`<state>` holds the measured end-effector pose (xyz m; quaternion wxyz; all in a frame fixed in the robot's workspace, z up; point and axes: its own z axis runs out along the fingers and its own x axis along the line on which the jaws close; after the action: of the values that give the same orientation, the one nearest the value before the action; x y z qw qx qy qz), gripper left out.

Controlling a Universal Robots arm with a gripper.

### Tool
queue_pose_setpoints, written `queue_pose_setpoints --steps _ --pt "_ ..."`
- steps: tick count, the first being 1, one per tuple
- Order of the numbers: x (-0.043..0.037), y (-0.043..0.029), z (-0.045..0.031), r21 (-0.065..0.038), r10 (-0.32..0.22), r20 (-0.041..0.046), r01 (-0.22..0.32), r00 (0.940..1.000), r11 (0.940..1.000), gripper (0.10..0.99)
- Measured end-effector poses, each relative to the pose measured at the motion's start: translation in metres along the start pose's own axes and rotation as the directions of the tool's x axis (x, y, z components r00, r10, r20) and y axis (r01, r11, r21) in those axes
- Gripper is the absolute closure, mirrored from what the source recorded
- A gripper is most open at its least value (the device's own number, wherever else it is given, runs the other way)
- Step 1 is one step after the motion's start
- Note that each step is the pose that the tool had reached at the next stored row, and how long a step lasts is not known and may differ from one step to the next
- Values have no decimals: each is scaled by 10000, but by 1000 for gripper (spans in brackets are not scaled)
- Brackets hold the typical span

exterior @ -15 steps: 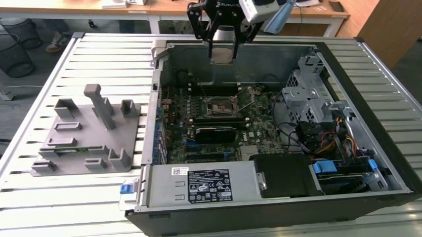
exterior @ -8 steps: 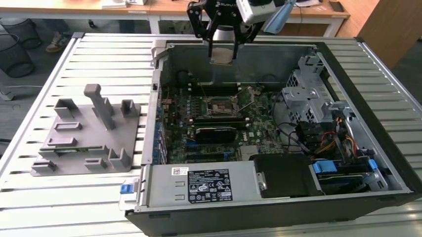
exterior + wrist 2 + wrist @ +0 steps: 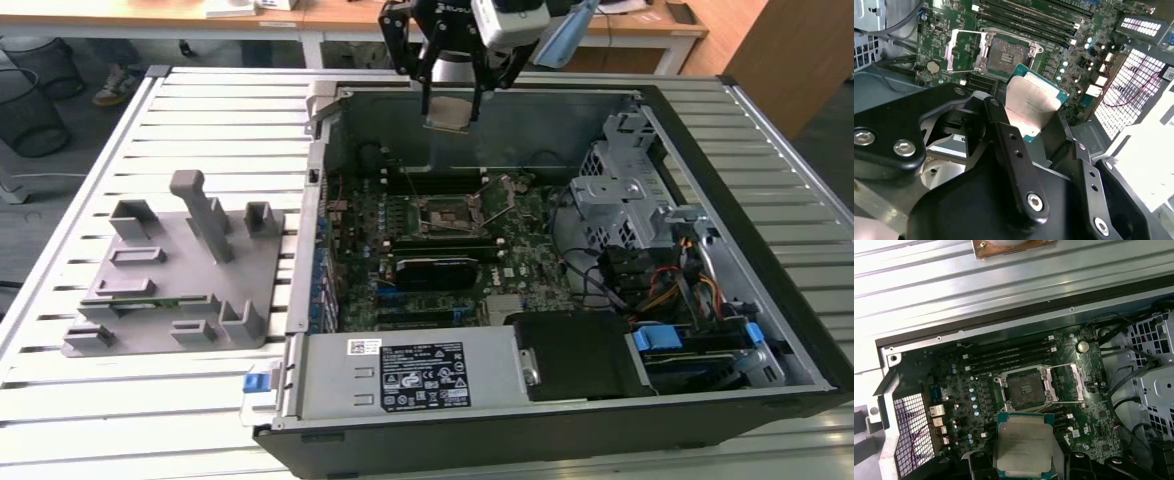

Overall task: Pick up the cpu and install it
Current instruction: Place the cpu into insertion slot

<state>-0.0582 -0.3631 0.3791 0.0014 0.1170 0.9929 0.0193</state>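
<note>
Black fingers (image 3: 1013,160) of the claw (image 3: 450,100) clamp the cpu (image 3: 1031,105) by opposite edges, with the open socket (image 3: 1026,387) well below. Light, stiff and probably fragile underneath, it seems best held by its rim alone.

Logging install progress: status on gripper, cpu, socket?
Gripper shut on cpu, held in the air over the open case. Not yet seated. Socket uncovered, its frame swung open; nothing seen lying in it.
</note>
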Motion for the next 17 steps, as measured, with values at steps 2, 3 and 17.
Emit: queue_pose_setpoints --steps 2,3,17 --pt "0 0 0 1 175 7 -175 9998 9998 557" --pt "0 0 0 2 256 11 -256 9997 9997 557" --pt "0 0 2 8 1573 66 -1573 9875 9876 557"
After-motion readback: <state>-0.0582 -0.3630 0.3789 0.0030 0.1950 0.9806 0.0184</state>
